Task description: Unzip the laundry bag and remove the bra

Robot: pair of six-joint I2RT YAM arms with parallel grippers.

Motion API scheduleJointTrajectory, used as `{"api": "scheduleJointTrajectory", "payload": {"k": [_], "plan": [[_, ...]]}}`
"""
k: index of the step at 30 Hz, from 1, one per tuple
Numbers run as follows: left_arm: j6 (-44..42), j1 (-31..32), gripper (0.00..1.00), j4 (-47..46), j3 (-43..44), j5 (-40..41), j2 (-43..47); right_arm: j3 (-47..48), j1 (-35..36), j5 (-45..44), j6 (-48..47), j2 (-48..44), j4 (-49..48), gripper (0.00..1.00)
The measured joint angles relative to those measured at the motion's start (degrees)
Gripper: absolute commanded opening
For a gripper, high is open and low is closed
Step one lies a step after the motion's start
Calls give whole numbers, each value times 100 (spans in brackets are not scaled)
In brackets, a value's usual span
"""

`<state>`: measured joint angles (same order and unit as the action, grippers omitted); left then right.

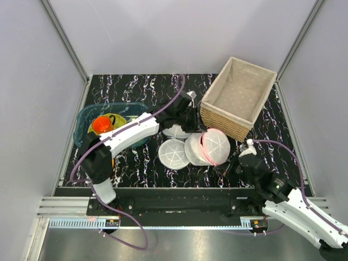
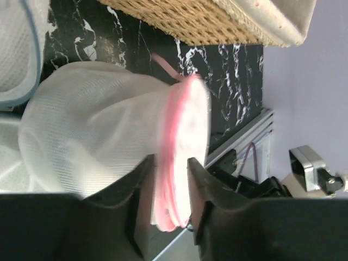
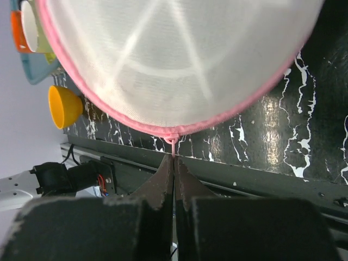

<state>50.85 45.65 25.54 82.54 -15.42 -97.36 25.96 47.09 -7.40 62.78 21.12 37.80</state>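
The laundry bag (image 1: 216, 145), a white mesh dome with a pink rim, lies tilted on the table just in front of the basket. In the left wrist view its pink rim (image 2: 176, 125) runs between the fingers of my left gripper (image 2: 171, 163), whose jaws stand a little apart on either side of it. My right gripper (image 3: 174, 159) is shut on the thin pink zipper pull (image 3: 173, 144) that hangs from the near edge of the bag (image 3: 179, 54). The zipper looks closed at that spot. The bra is hidden.
A wicker basket (image 1: 239, 95) with a cloth lining stands at the back right, close behind the bag. Two all-white mesh domes (image 1: 174, 154) lie left of the bag. A teal tub (image 1: 87, 122) holding an orange cup (image 1: 101, 124) sits at the left.
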Motion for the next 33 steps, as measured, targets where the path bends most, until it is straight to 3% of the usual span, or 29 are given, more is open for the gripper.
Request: {"api": "scheduleJointTrajectory", "payload": {"k": [2,7,13,14,16,23,26,27,29,30,31,33], "plan": [[-142,118,67,90,308,70,-271,0,2,83,-4,256,-63,0],[-372,398,70,393,461,387,-22,-13,0,205,7,450,-417,0],[105,610,72,407,-671,1106,1810,-203,2,251,90,363,-669,0],[219,640,79,378,-855,1178,2063,-238,2,254,103,350,-673,0],[409,754,79,289,-1132,1272,2356,-282,2,258,120,350,-671,0],[975,1073,77,-142,-1895,1174,1781,-313,2,337,133,479,-793,0],[1132,1167,69,-295,-1921,1082,1285,-313,2,358,133,514,-824,0],[1185,1213,62,-358,-1921,1049,1147,-313,2,361,133,514,-828,0],[1263,1268,38,-452,-1921,981,994,-313,2,361,133,514,-837,0],[1307,1283,15,-492,-1921,957,946,-313,2,361,133,507,-841,0],[1338,1300,2,-525,-1919,946,925,-313,2,361,133,494,-833,0],[1331,1307,0,-542,-1904,966,920,-313,2,354,133,424,-789,0]]}}
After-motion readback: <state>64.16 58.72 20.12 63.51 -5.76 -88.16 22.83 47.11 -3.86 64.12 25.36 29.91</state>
